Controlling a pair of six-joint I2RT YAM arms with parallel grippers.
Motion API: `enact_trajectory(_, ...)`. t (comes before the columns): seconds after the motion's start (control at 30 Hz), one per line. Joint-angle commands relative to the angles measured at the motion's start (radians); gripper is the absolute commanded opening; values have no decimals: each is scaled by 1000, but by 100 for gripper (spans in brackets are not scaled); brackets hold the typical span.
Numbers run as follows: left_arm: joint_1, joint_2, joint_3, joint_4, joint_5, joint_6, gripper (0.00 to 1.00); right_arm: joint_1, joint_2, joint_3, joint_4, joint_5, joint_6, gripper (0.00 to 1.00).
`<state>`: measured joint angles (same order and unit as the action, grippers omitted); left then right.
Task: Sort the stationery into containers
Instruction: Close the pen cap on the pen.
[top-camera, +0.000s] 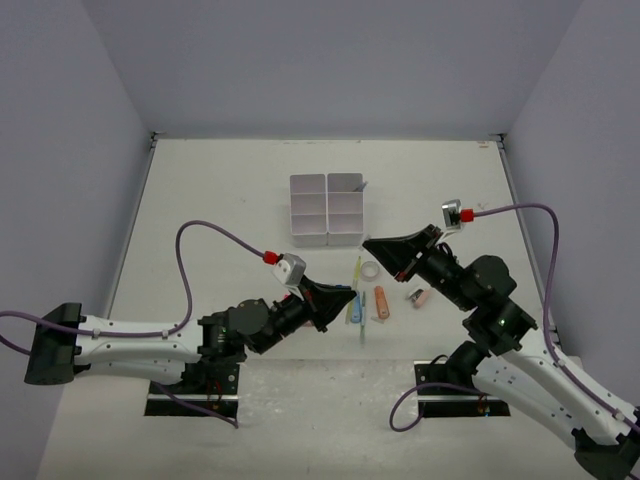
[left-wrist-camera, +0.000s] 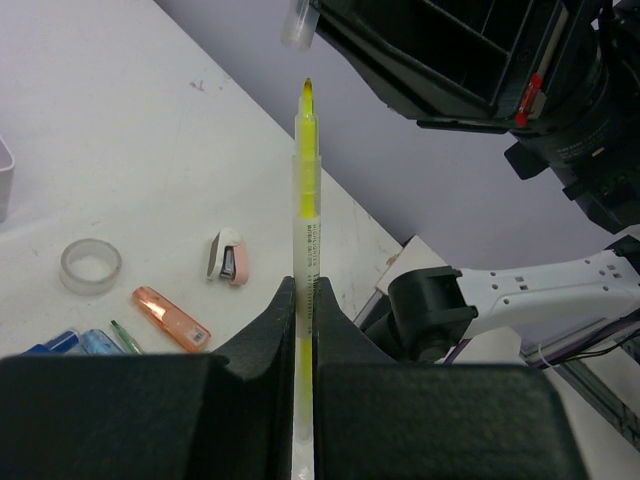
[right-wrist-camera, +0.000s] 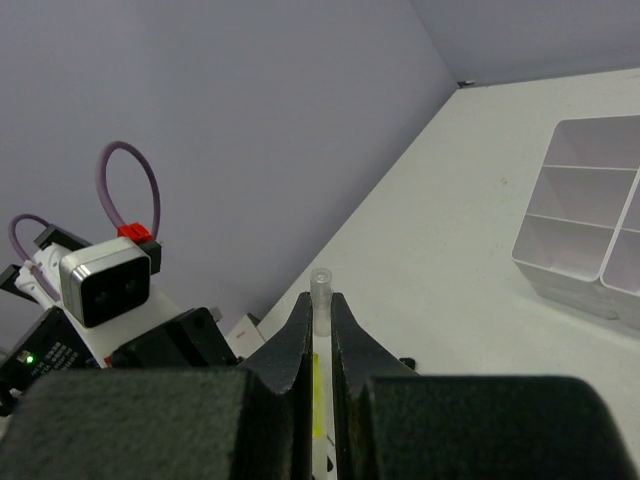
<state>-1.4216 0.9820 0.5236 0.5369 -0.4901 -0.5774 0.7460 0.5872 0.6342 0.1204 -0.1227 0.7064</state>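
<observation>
My left gripper (top-camera: 345, 297) (left-wrist-camera: 305, 287) is shut on an uncapped yellow highlighter (left-wrist-camera: 307, 180) and holds it above the table, tip up towards the right gripper. It shows as a thin yellow line in the top view (top-camera: 357, 270). My right gripper (top-camera: 370, 246) (right-wrist-camera: 321, 298) is shut on a clear cap (right-wrist-camera: 321, 285), held just beyond the highlighter's tip (left-wrist-camera: 298, 25). The white organiser tray (top-camera: 326, 238) (right-wrist-camera: 560, 268) stands further back; a thin item stands in its back right compartment.
Below the grippers lie a clear tape ring (top-camera: 370, 270) (left-wrist-camera: 90, 265), an orange item (top-camera: 381, 302) (left-wrist-camera: 170, 317), a small pink and white item (top-camera: 419, 297) (left-wrist-camera: 228, 257), blue-ended items (top-camera: 355, 312) (left-wrist-camera: 60, 342) and a thin green pen (top-camera: 362, 328). Walls enclose the table.
</observation>
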Motion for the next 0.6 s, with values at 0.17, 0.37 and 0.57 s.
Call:
enact_trajectory(0.17,1,-23,28,23,-36,45,0,4,23,17,-22,-60,-39,0)
enact_trajectory(0.37,0,-23,27,19,-38,45,0,4,15,16,-34,-62,-45,0)
enact_trajectory(0.57,0,-15,22,14,-21,37,0,3,3,39,-64,-24,-61,0)
